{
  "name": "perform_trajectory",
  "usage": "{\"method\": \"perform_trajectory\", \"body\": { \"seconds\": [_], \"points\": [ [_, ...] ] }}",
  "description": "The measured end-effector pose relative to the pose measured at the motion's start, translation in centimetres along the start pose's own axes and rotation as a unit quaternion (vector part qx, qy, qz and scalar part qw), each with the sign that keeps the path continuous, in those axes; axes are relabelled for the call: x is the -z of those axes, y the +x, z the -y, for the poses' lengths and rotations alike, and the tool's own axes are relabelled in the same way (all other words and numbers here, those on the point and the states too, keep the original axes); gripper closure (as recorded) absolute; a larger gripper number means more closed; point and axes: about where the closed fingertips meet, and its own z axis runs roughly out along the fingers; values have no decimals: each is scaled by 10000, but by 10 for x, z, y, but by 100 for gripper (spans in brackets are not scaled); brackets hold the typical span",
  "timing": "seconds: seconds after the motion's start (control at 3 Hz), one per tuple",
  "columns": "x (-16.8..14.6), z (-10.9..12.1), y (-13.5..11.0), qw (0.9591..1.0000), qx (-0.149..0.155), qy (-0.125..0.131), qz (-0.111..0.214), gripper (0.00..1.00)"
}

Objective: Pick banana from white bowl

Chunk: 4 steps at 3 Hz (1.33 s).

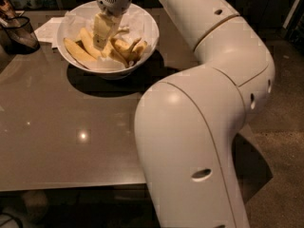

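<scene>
The white bowl (147, 30) stands at the far side of the table, lined with crumpled white paper. Several bananas (78, 51) lie in it, some with brown tips. My gripper (102, 37) reaches down into the bowl from above, its cream fingers among the bananas at the middle of the bowl. My large white arm fills the right half of the view and hides the table's right part.
A dark mesh basket (19, 32) stands at the far left of the grey table (71, 127). A white paper (50, 27) lies behind the bowl on the left. The table's front edge runs along the bottom, with floor to the right.
</scene>
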Motion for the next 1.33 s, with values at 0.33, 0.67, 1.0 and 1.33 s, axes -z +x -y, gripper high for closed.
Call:
{"method": "perform_trajectory", "body": {
  "seconds": [0.33, 0.67, 1.0, 1.33],
  "points": [
    [-9, 5, -2, 9999, -125, -22, -67, 39],
    [-18, 9, -1, 9994, -306, -60, -148, 41],
    [-27, 11, 2, 9985, -483, -150, -195, 38],
    [-35, 13, 5, 9975, -636, -241, -213, 38]
  ]
}}
